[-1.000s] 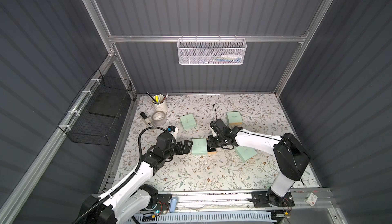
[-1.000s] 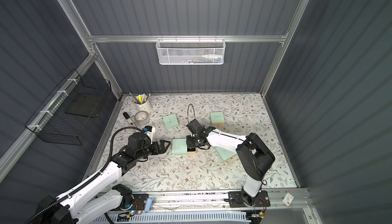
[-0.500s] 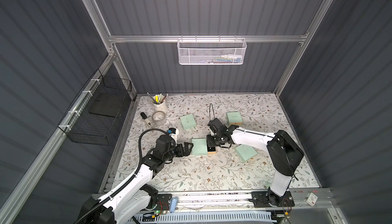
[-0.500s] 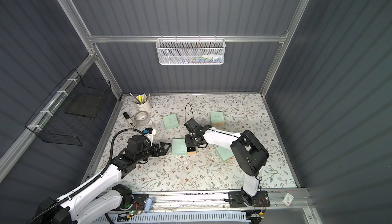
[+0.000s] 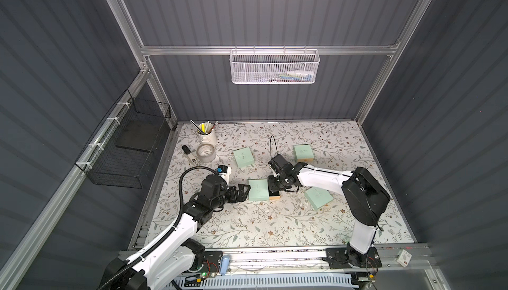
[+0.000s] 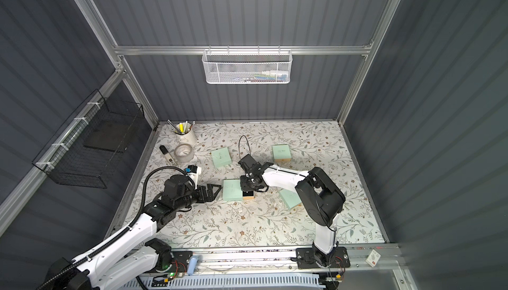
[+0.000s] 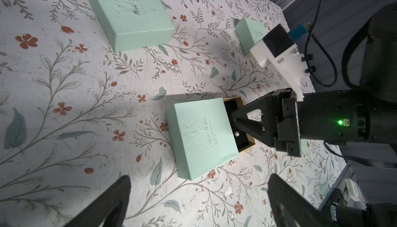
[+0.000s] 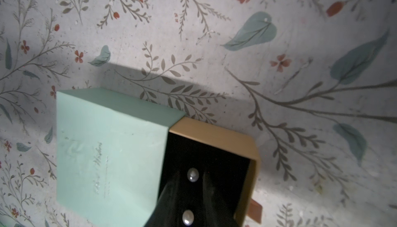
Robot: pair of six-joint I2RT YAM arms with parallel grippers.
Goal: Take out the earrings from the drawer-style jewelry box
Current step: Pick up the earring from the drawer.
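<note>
The earrings (image 8: 192,174) are two small round studs, pearly white with a soft sheen. They sit one behind the other on the black lining of the tan drawer (image 8: 214,133), which is pulled partway out of the mint-green jewelry box (image 7: 199,135). The box bears faint script lettering on its lid and lies flat near the middle of the floral table (image 5: 247,228). The right gripper (image 7: 234,117) reaches down into the open drawer. Its black fingers (image 8: 171,195) are drawn close together with only a narrow gap, and in the right wrist view both studs show in that gap. Whether the tips pinch a stud or merely stand beside one cannot be told. In the left wrist view only one stud shows, just beside the lower finger. The left gripper (image 5: 244,193) lies low on the opposite side of the box from the drawer. Its fingers are spread wide and hold nothing, with the box's closed end just ahead of them.
</note>
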